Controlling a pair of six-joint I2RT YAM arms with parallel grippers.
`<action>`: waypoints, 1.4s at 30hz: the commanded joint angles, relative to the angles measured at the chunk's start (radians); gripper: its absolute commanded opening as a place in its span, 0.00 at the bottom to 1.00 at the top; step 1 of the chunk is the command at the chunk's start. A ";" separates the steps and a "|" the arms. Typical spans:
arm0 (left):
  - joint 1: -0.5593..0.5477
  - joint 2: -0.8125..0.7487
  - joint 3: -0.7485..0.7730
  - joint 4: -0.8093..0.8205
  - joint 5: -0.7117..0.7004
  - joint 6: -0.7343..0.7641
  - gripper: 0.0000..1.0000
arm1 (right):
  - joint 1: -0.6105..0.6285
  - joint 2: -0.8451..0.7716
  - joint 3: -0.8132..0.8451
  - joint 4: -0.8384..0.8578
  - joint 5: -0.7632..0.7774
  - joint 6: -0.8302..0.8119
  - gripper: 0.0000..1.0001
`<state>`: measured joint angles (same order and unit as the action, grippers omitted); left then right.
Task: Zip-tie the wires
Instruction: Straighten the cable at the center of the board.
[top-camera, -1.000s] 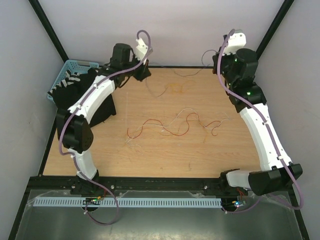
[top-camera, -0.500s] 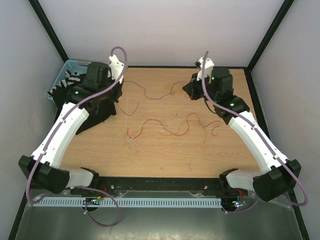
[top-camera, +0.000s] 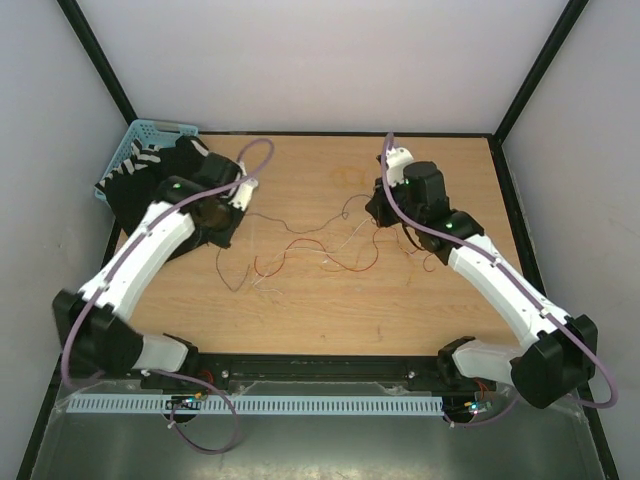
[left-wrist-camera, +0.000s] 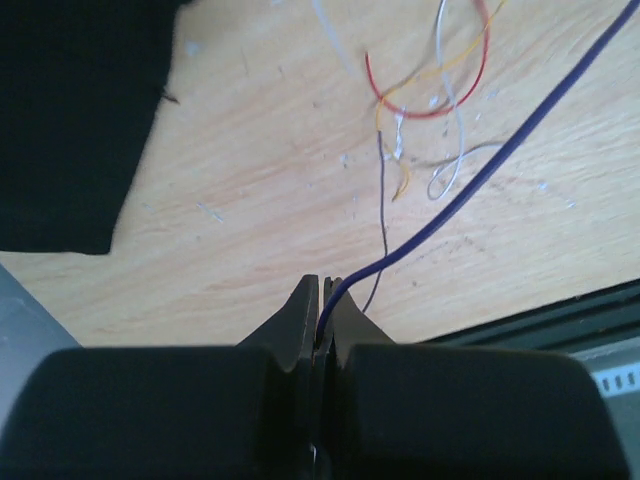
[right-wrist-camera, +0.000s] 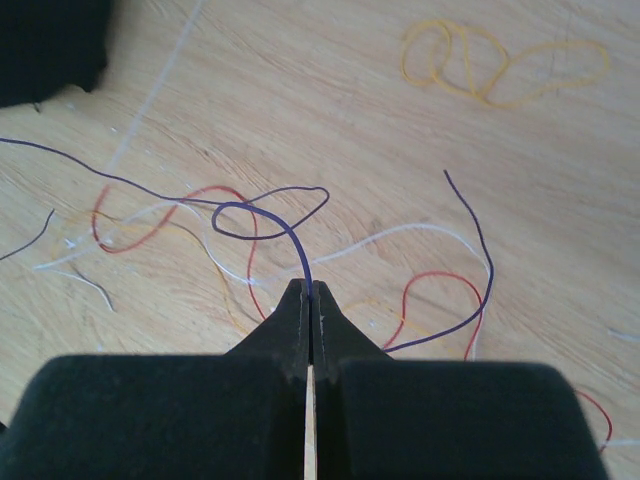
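Note:
The wires (top-camera: 345, 262) lie tangled mid-table as thin red, whitish and orange strands (right-wrist-camera: 440, 285). One dark purple wire (top-camera: 300, 228) spans between both grippers. My left gripper (top-camera: 238, 212) is shut on one end; the strand (left-wrist-camera: 470, 180) runs up and right from the jaws (left-wrist-camera: 325, 283). The right gripper (top-camera: 378, 212) is shut on the other end, which loops (right-wrist-camera: 265, 215) just ahead of its tips (right-wrist-camera: 310, 288). A pale straight strip (right-wrist-camera: 150, 95), apparently the zip tie, lies on the wood left of the tangle, held by neither gripper.
A blue basket (top-camera: 130, 145) stands at the back left with a black cloth (top-camera: 150, 185) beside it, under the left arm. Orange loops (top-camera: 350, 178) lie near the back. A black rail (top-camera: 320, 368) edges the table front.
Both arms have swung down and frontward from the back corners to the table's middle, carrying the dark purple wire to the tangle. Both grippers stayed shut.

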<state>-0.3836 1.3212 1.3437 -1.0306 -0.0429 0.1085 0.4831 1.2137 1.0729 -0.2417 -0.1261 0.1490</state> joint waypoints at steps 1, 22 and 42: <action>-0.034 0.133 -0.029 -0.106 -0.050 -0.042 0.00 | 0.004 -0.055 -0.049 -0.037 0.084 -0.023 0.00; -0.214 0.471 0.104 -0.033 -0.095 -0.080 0.06 | -0.086 -0.155 -0.087 -0.131 0.558 -0.118 0.00; -0.222 0.627 0.154 0.047 -0.007 -0.039 0.16 | -0.181 -0.069 -0.141 -0.115 0.600 -0.111 0.00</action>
<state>-0.6018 1.9301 1.4765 -0.9848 -0.0734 0.0582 0.3065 1.1221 0.9520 -0.3553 0.4854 0.0265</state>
